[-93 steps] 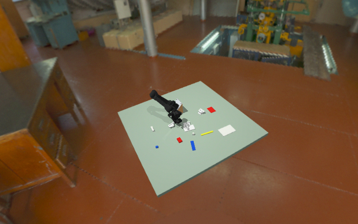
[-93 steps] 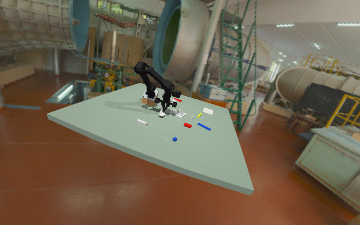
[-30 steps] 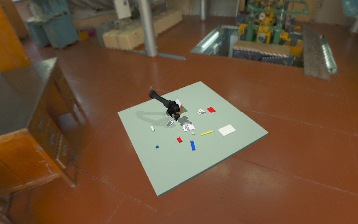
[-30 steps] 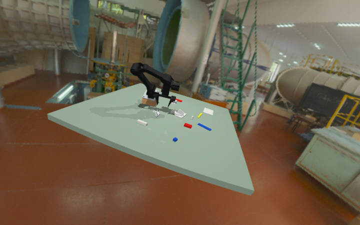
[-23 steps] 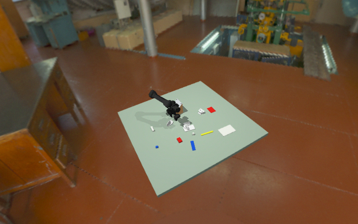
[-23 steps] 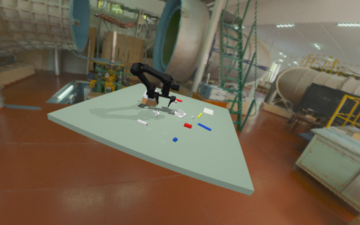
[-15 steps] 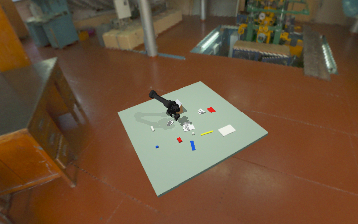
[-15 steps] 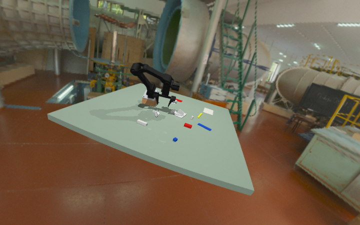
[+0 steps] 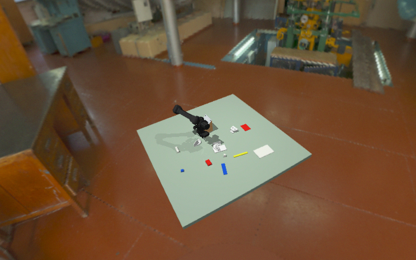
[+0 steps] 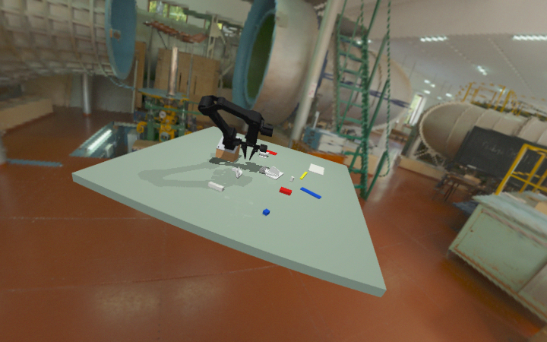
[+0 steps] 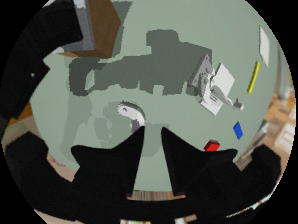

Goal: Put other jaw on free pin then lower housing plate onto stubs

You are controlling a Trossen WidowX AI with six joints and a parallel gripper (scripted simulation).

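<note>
My gripper [image 10: 247, 159] [image 11: 153, 129] is open with a narrow gap and nothing between its fingers. It hangs above the table; its fingertips are hard to make out in the top view. A loose pale jaw [image 9: 197, 142] [image 10: 238, 172] [image 11: 131, 112] lies on the table, just beyond the left fingertip in the wrist view. The white base [image 9: 222, 149] [image 11: 225, 80] bears the other jaw [image 11: 209, 91]; part of it lies in the arm's shadow. A white piece with holes [image 9: 234, 128] [image 10: 264, 154], apparently the housing plate, lies near the red plate. The pins are too small to tell.
Around lie a red plate [image 9: 245, 127], a white plate [image 9: 263, 151] [image 11: 264, 45], a yellow stick [image 9: 240, 154] [image 11: 253, 77], a blue bar [image 9: 224, 169], a red block [image 9: 208, 162] [image 11: 212, 146], a blue cube [image 9: 182, 170], a white bar [image 9: 177, 149] and a small white block [image 9: 225, 155].
</note>
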